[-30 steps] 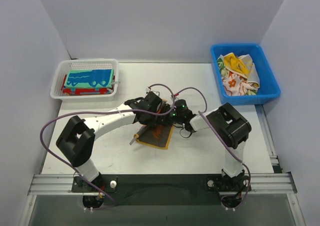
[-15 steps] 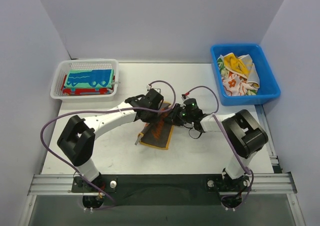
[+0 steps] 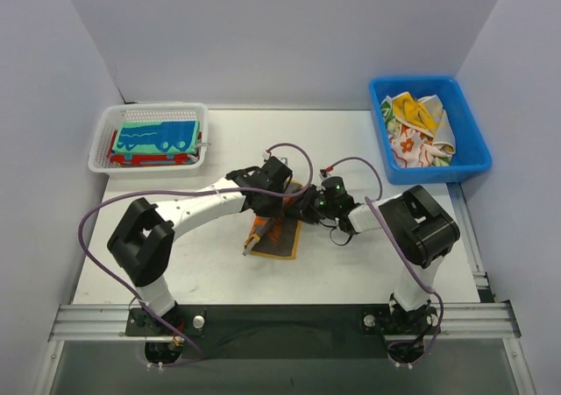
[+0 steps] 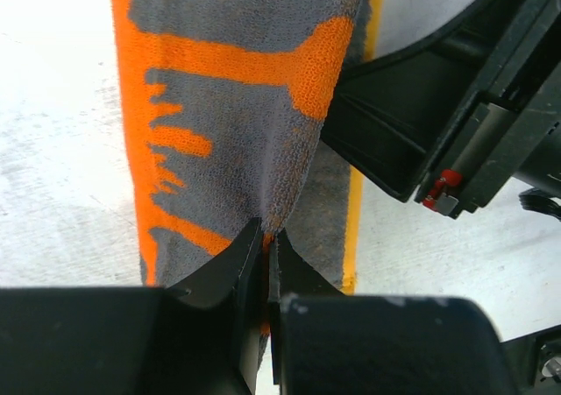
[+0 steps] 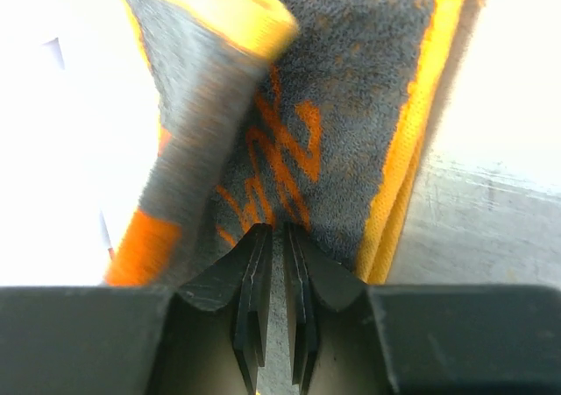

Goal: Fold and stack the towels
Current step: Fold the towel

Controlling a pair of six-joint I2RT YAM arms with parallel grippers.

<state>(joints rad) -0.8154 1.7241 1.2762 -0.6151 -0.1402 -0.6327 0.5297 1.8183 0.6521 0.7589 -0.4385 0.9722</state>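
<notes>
Your left tool (image 4: 266, 242) is nipped tight on a raised fold of the grey-and-orange towel (image 4: 237, 132), which lies mid-frame on the worktop (image 3: 351, 150). Your right tool (image 5: 273, 237) is down to a narrow slit over the towel's lettering; you cannot tell whether it has caught cloth. Folded towels (image 3: 156, 138) sit in the white basket (image 3: 103, 123), upper left. Loose towels (image 3: 416, 128) fill the blue bin (image 3: 473, 163), upper right.

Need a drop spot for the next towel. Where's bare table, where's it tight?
Free: the far strip of table between white basket and blue bin; also the near strip between the two arm bases. Tight: centre, where left end effector and right end effector meet on the grey-and-orange towel.
</notes>
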